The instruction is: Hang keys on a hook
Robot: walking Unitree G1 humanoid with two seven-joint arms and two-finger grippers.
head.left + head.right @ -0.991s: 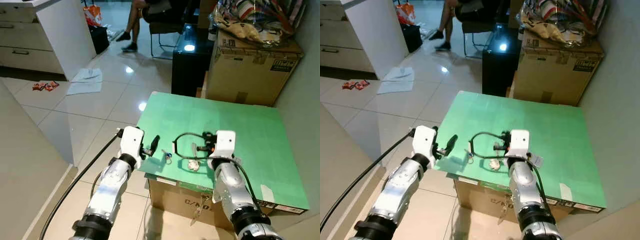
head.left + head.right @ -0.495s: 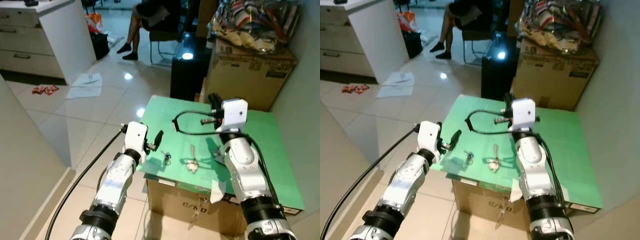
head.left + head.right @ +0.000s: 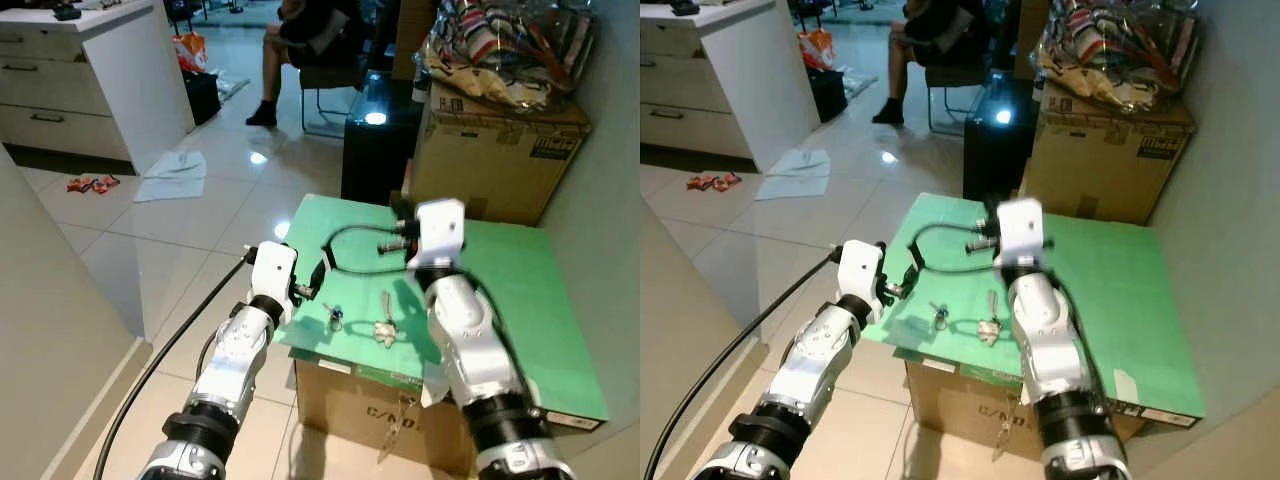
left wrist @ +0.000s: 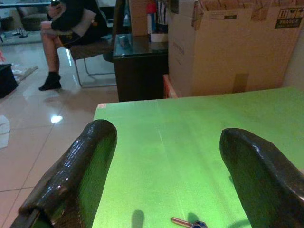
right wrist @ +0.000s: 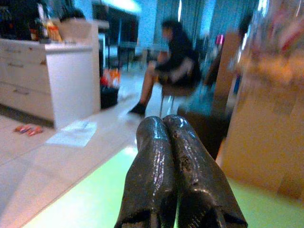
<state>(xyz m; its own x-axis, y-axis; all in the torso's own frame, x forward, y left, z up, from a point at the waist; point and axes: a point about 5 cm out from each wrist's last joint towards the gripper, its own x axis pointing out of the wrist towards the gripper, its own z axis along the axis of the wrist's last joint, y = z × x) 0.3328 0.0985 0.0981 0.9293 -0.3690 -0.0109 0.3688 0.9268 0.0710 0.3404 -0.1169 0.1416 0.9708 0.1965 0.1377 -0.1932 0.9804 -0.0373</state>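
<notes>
Keys are lying loose on the green table, near its front edge, w/ a 2nd small bunch w/ a pale fob just beside them at 3 o'clock. Neither is being held.

Left hand is hovering at the table's left edge, just at 10 o'clock of the keys, fingers spread wide apart; keys are sitting low between them in the wrist cam.

Right hand is raised over mid-table, fingers pressed together on nothing, pointing toward a seated person.

Can't make out any hook.

Risks, as I judge them: keys lie flat and close to the edge, so a shallow pinch by the left hand could slide them off onto the floor. Black cable looping from the right wrist could snag.
</notes>
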